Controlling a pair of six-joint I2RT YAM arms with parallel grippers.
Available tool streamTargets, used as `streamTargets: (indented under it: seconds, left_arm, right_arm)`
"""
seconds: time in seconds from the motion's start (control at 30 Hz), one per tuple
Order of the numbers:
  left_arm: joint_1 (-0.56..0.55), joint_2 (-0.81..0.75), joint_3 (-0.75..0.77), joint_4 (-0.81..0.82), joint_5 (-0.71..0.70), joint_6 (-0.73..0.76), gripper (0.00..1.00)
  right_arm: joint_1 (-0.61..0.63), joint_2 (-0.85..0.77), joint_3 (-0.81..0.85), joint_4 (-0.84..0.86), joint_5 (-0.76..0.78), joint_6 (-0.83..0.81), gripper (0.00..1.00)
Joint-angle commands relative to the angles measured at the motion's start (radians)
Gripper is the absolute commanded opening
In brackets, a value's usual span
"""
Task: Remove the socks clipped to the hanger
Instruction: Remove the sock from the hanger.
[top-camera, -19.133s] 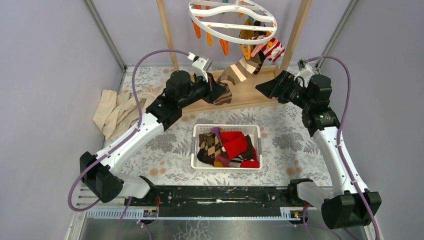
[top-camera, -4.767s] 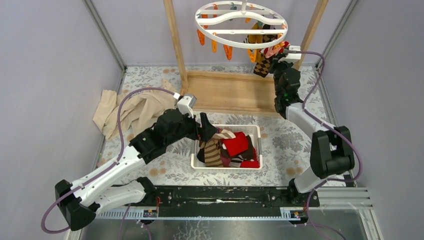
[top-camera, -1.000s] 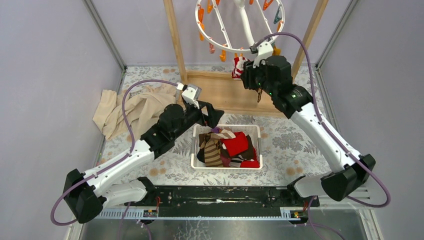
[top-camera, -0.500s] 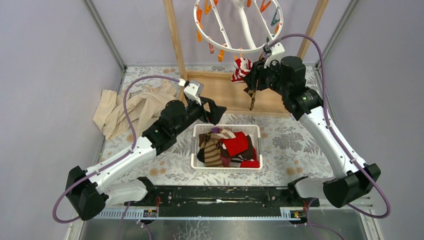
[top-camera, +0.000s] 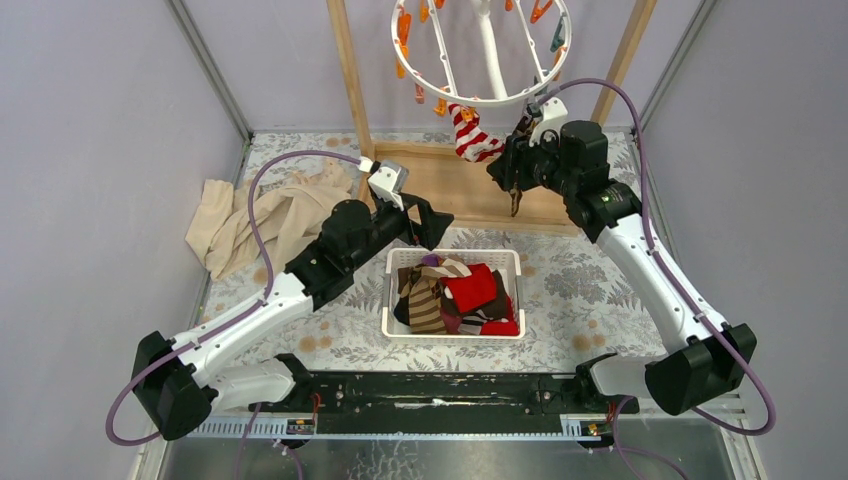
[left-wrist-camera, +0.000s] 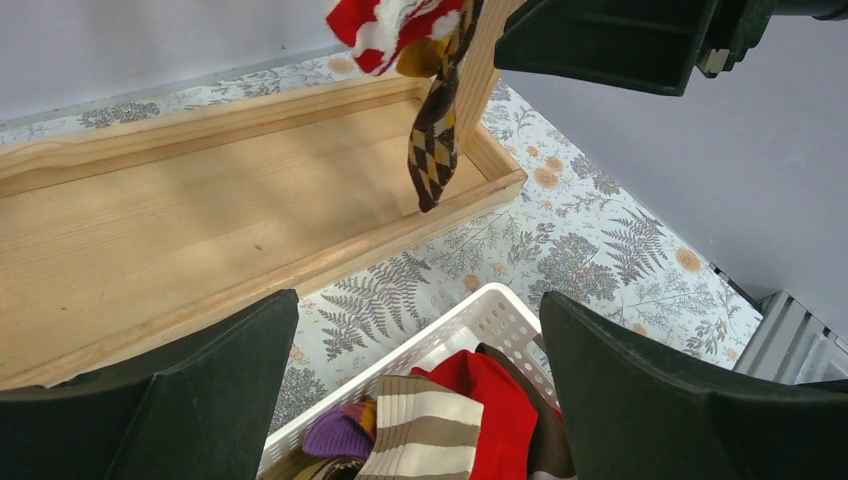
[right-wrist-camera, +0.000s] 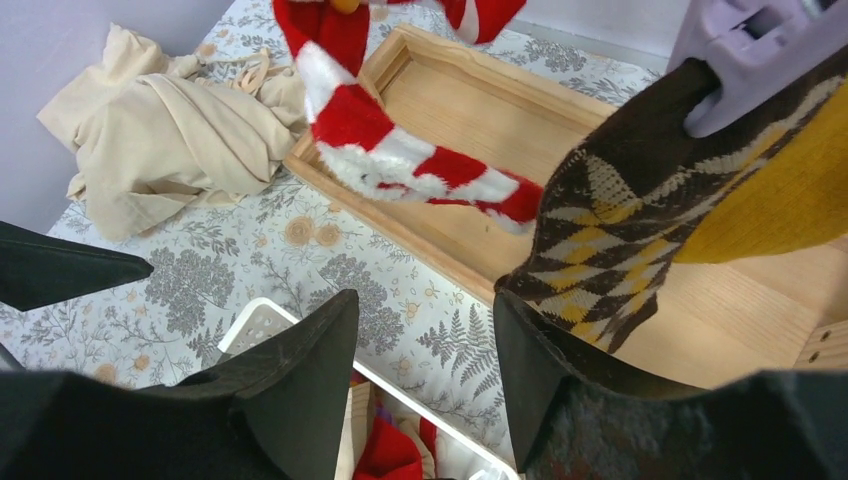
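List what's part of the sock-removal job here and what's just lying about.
Job: hanger; striped sock, argyle sock and mustard sock clipped to it; socks in the white basket.
Lying about: beige cloth; wooden rack.

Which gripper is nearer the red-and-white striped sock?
Right. The right gripper is just beside the striped sock; the left gripper is well away, at the white basket's far edge.

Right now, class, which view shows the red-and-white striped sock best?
The right wrist view: the red-and-white striped sock hangs close, stripes clear along most of its length. Top external shows it small under the hanger; left wrist catches only a scrap.
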Motion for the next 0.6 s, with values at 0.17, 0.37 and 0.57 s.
streamTargets:
  seconds: [0.17, 0.37, 0.57]
  left_arm:
    - [0.01, 0.002, 0.037, 0.036, -0.002, 0.024, 0.98]
    - [0.012, -0.002, 0.036, 0.03, 0.002, 0.024, 0.98]
    - [0.015, -0.006, 0.037, 0.027, 0.006, 0.024, 0.98]
  right_arm:
    - [-0.004, -0.05, -0.024, 0.144, -0.06, 0.027, 0.6]
    - [-0.004, -0.038, -0.037, 0.239, -0.155, 0.031, 0.62]
    - [-0.004, 0.012, 0.001, 0.286, -0.204, 0.022, 0.64]
